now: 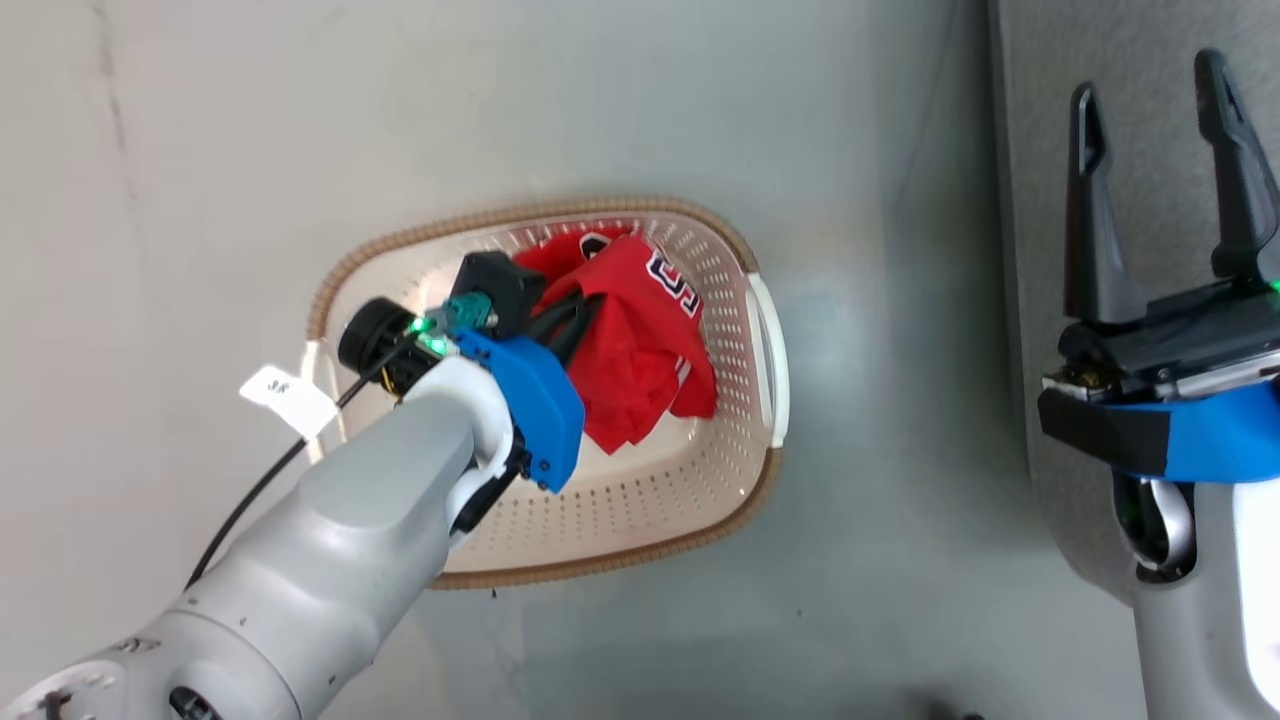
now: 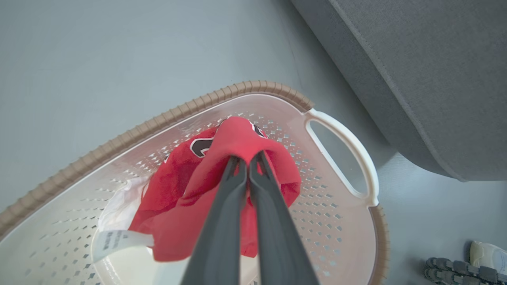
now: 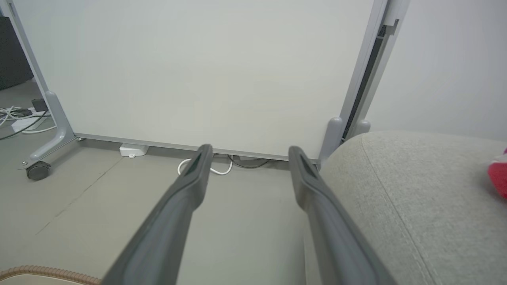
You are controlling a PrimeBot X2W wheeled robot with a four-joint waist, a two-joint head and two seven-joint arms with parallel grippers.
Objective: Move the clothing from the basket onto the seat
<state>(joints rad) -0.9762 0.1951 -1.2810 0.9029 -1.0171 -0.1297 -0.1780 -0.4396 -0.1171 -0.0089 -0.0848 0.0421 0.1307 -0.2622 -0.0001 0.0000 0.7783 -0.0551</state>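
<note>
Your left end effector (image 2: 248, 158) clenched on red clothing (image 2: 174, 198) inside the basket (image 2: 336, 221), your right end effector (image 1: 1148, 85) stood released near seat (image 2: 435, 79).

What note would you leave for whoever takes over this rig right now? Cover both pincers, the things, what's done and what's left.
Left pincer: shut on a jersey, inside the basket.
Right pincer: open, empty, by the seat.
Done: grasp made; something red lies on the seat, likely clothing.
Left: lift the jersey out, carry it to the seat, release.
</note>
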